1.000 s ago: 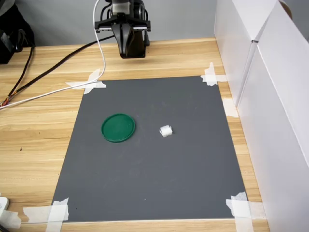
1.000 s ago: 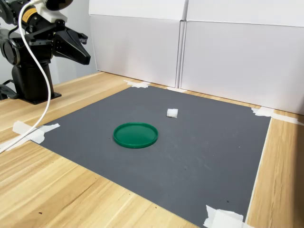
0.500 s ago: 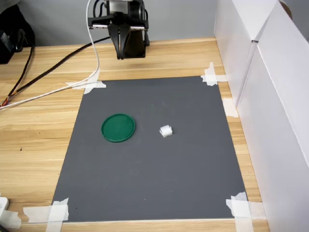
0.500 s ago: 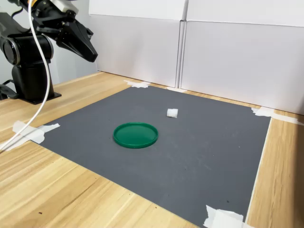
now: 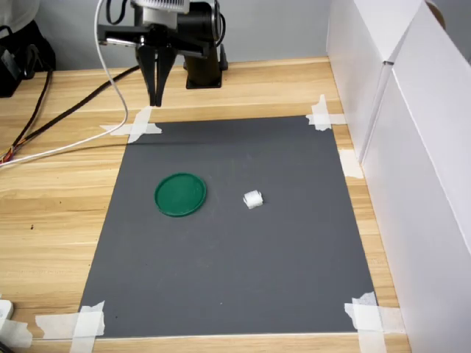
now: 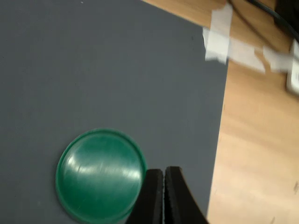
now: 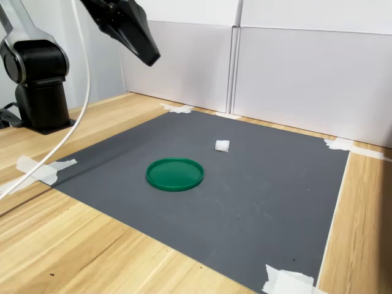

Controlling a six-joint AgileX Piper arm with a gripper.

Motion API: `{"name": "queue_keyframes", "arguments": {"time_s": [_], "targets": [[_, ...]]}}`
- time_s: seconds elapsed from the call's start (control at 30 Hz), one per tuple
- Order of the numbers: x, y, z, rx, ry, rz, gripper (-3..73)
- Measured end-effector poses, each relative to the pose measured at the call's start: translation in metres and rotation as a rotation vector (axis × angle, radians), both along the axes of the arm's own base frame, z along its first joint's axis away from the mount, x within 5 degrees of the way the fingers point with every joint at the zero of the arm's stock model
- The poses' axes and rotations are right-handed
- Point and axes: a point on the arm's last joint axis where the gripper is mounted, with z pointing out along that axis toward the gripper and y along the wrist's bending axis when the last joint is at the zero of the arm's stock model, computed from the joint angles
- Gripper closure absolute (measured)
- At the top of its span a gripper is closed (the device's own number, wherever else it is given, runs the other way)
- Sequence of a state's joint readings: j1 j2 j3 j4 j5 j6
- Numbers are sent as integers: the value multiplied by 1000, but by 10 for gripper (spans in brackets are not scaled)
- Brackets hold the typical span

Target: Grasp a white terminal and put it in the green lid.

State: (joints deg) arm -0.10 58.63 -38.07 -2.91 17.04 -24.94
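On the mat [image 5: 235, 250], the white terminal [image 5: 252, 199] lies apart from the green lid [image 5: 180, 194].

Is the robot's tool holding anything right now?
No. The tool is shut and empty, up in the air. The white terminal lies alone on the gray mat, beside the green lid.

One green lid [image 5: 180, 194] and one white terminal [image 5: 252, 199] lie on one dark grey mat [image 5: 243, 265]. One arm carries one gripper [image 5: 155, 97]. White tape strips [image 5: 319, 113] hold the mat at four corners — all four show in the first exterior view. Two white boxes [image 7: 306, 73] stand side by side in the second exterior view — one seam between them.
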Motion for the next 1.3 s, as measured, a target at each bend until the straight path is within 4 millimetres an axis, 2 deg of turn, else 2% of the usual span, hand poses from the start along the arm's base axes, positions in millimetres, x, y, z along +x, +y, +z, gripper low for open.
{"name": "queue_keyframes", "arguments": {"time_s": [0.3, 0.5, 0.83, 1.03, 1.3], "targets": [[51, 33, 11, -196, 132, 186, 710], [71, 56, 12, -317, 217, 319, 710], [86, 83, -8, -431, 379, 485, 710], [91, 90, -33, -355, 501, 495, 710], [93, 97, -49, -264, 593, 505, 705]]}}
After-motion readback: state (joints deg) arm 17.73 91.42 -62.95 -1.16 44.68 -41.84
